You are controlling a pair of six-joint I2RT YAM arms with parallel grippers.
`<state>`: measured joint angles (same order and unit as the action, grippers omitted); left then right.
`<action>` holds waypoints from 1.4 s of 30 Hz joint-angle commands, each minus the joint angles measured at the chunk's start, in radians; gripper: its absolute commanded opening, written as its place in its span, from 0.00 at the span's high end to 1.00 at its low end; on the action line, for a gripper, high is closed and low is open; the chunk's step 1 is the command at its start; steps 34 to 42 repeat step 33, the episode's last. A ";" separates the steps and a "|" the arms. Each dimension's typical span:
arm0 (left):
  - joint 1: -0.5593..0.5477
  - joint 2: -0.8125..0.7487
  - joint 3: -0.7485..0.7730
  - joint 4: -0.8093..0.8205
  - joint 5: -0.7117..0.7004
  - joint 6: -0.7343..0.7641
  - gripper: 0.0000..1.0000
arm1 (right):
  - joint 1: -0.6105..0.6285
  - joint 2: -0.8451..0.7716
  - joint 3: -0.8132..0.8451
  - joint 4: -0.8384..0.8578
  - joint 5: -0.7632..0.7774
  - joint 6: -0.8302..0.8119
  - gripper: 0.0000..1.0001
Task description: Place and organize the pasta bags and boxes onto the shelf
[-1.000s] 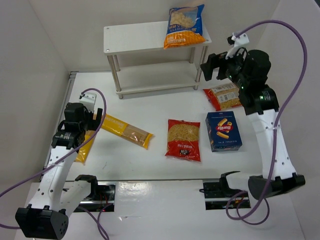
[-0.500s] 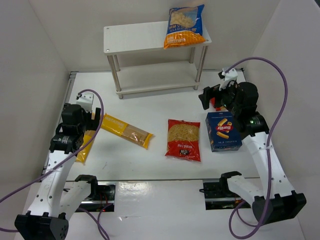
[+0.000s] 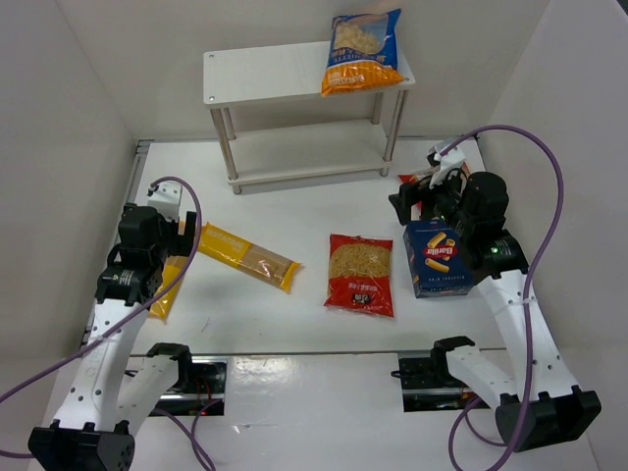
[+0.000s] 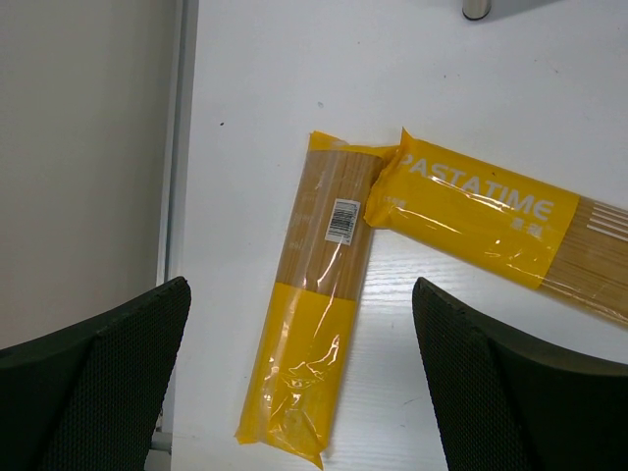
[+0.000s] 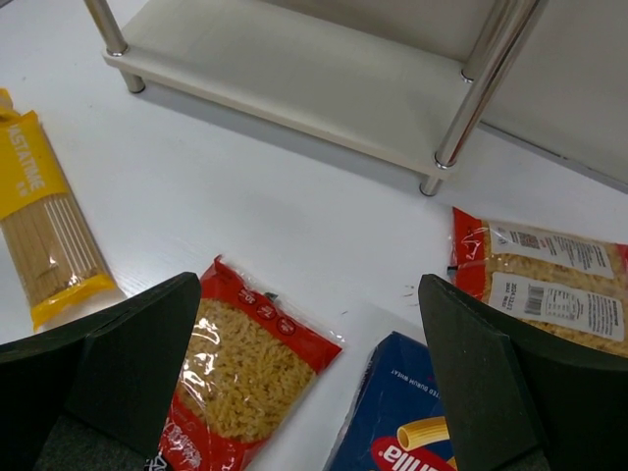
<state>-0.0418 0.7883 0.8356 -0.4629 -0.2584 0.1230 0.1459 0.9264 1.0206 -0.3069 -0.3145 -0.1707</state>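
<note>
While I look down from the overhead view, the shelf stands at the far side of the table, and I place everything from it. On its top tier, at the right end, the blue-and-orange pasta bag stands upright; the lower tier is bare.

Out in front of the shelf's left end, well apart from it, lie the two long yellow spaghetti packets. The barcoded packet lies furthest left. The PASTATIME packet slants away to its right, and one of its ends overlaps the top corner of the barcoded one. My left gripper hangs over the barcoded packet with its jaws spread wide and nothing between them.

In front of the shelf's right half, one red windowed bag lies flat. The dark blue Barilla box lies just to its right. The second red windowed bag lies near the shelf's front right leg, to that leg's right, partly hidden overhead by my right arm. My right gripper hovers in front of that leg, above the Barilla box's far end, jaws fully apart and holding nothing.
</note>
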 commanded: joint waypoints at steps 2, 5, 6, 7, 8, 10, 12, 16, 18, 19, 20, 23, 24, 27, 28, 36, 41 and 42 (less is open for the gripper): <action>-0.004 -0.012 0.005 0.036 -0.021 -0.028 0.01 | -0.005 -0.008 0.001 0.058 -0.026 -0.010 0.00; -0.004 -0.012 0.005 0.036 -0.021 -0.028 0.01 | -0.005 -0.008 0.001 0.058 -0.026 -0.010 0.00; -0.004 -0.012 0.005 0.036 -0.021 -0.028 0.01 | -0.005 -0.008 0.001 0.058 -0.026 -0.010 0.00; -0.004 -0.012 0.005 0.036 -0.021 -0.028 0.01 | -0.005 -0.008 0.001 0.058 -0.026 -0.010 0.00; -0.004 -0.012 0.005 0.036 -0.021 -0.028 0.01 | -0.005 -0.008 0.001 0.058 -0.026 -0.010 0.00; -0.004 -0.012 0.005 0.036 -0.021 -0.028 0.01 | -0.005 -0.008 0.001 0.058 -0.026 -0.010 0.00; -0.004 -0.012 0.005 0.036 -0.021 -0.028 0.01 | -0.005 -0.008 0.001 0.068 -0.017 -0.010 0.00; -0.004 -0.003 0.005 0.036 -0.030 -0.028 0.01 | -0.005 -0.017 -0.008 0.078 -0.008 -0.010 0.00; -0.004 -0.003 0.005 0.036 -0.030 -0.028 0.01 | -0.005 -0.017 -0.008 0.078 -0.008 -0.010 0.00; -0.004 -0.003 0.005 0.036 -0.030 -0.028 0.01 | -0.005 -0.017 -0.008 0.078 0.002 -0.010 0.00; -0.004 -0.003 0.005 0.036 -0.030 -0.028 0.01 | -0.005 -0.017 -0.008 0.078 0.002 -0.010 0.00; -0.004 -0.003 0.005 0.036 -0.030 -0.037 0.01 | -0.005 -0.026 -0.008 0.087 0.002 -0.010 0.00; -0.004 -0.003 0.005 0.036 -0.030 -0.037 0.01 | -0.005 -0.026 -0.008 0.088 0.002 -0.010 0.00; -0.004 -0.012 0.005 0.036 -0.030 -0.037 0.01 | -0.005 -0.026 -0.008 0.088 0.002 -0.010 0.00; -0.004 -0.012 0.005 0.036 -0.030 -0.037 0.01 | -0.005 -0.026 -0.008 0.088 0.002 -0.010 0.00; -0.004 -0.012 -0.004 0.036 -0.030 -0.037 0.01 | -0.005 -0.026 -0.008 0.088 0.002 -0.010 0.00; -0.004 -0.012 -0.004 0.036 -0.030 -0.037 0.01 | -0.005 -0.026 -0.008 0.088 0.002 -0.010 0.00; -0.004 -0.012 -0.004 0.036 -0.030 -0.037 0.01 | -0.005 -0.026 -0.008 0.088 0.002 -0.010 0.00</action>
